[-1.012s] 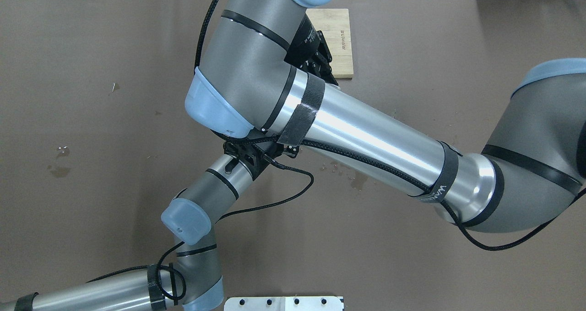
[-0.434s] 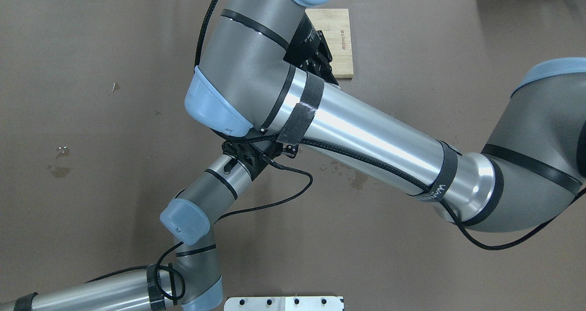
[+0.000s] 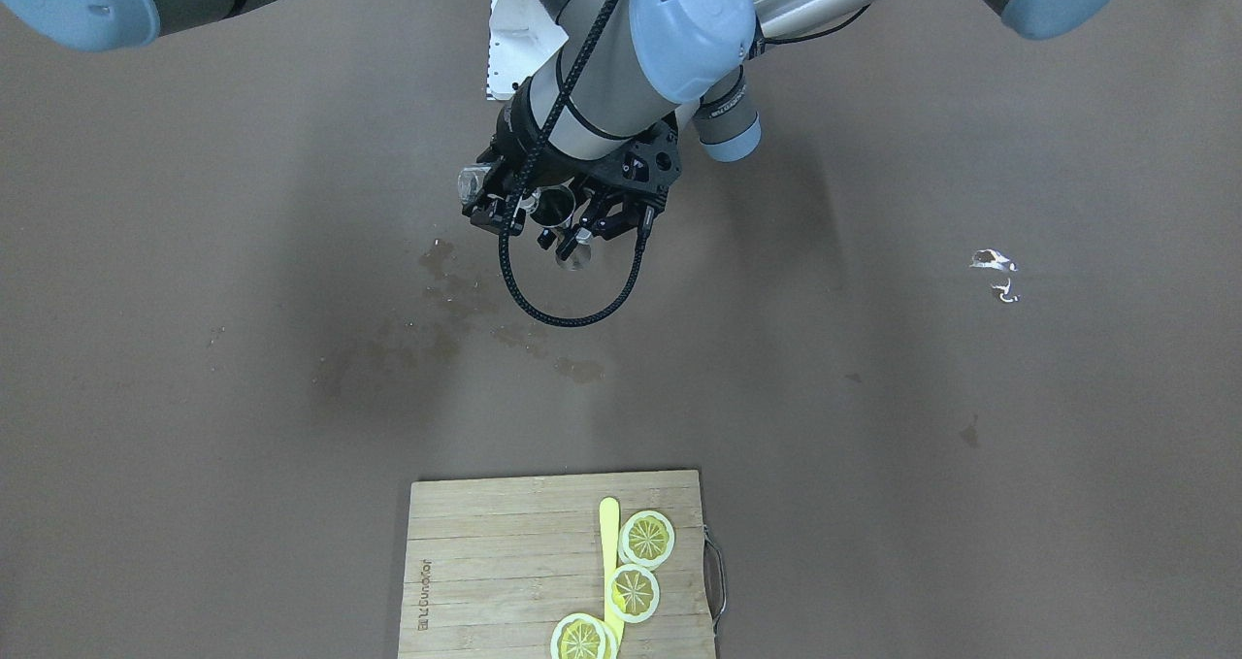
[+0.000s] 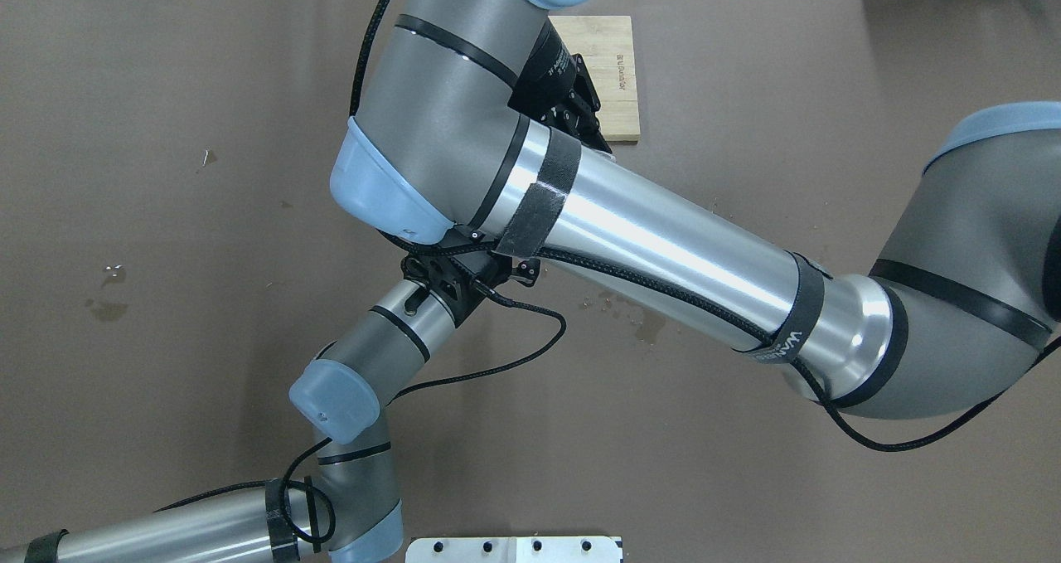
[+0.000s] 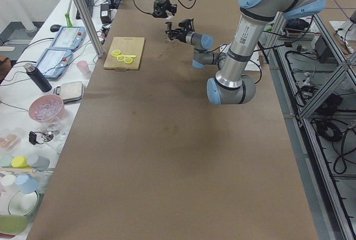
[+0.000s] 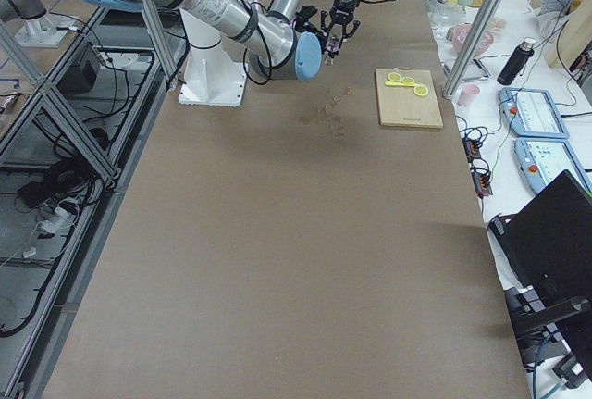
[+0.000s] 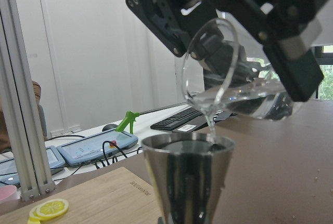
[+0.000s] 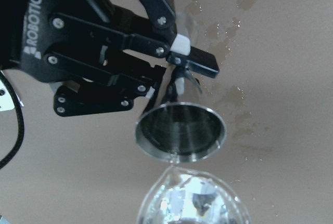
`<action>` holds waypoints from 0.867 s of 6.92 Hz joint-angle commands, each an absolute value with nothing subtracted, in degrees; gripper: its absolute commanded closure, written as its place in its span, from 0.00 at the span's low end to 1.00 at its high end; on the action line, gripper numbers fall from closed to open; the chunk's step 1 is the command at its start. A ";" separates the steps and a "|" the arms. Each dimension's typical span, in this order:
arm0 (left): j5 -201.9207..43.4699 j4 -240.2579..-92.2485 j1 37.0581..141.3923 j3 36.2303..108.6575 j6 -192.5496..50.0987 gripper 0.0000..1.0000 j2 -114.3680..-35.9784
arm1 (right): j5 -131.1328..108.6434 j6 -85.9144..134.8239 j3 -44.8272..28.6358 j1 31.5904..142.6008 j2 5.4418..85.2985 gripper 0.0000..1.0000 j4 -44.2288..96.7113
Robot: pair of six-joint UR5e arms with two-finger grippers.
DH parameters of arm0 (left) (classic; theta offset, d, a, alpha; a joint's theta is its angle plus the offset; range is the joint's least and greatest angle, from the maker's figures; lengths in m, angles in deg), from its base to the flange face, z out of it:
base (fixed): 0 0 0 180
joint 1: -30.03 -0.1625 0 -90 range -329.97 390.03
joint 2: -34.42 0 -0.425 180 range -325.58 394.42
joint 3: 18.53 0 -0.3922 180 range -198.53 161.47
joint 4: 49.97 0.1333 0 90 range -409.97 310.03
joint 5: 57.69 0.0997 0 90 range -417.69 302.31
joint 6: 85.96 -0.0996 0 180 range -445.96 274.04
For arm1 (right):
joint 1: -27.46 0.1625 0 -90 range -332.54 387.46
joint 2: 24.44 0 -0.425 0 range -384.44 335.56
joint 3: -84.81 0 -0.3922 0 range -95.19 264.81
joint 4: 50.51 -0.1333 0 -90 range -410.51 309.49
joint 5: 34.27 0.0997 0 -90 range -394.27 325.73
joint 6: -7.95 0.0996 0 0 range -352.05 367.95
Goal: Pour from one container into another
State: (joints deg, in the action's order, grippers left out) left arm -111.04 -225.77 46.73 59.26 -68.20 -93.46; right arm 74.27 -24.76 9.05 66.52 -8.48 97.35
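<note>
Left wrist view first: the right gripper (image 7: 250, 52) comes in from above, rolled over so the glass (image 7: 229, 86) lies nearly on its side with its mouth tipped down. Its fingers are clamped on the glass body. A thin clear stream (image 7: 210, 125) drops from the lip straight into the cup (image 7: 187, 177) just below.

Over to the right wrist view: the left gripper (image 8: 174, 78) reaches in from the side, fingers pinched tight on the cup's narrow base. The cup is upright, flared steel, shiny inside. The glass is clear, with liquid pooled along its low side.

Both hang above the table (image 3: 873, 397), near its middle. From the front the two grippers overlap, and I can't quite separate them there.
</note>
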 commanded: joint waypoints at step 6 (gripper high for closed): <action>-111.04 -226.11 46.73 59.34 -68.55 1.00 -93.28 | 75.95 -26.24 6.95 68.15 -9.32 1.00 97.41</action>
State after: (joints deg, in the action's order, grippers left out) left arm -111.04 -226.05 46.73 59.30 -68.55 -93.31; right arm 75.56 -26.05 8.09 67.82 -9.35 97.35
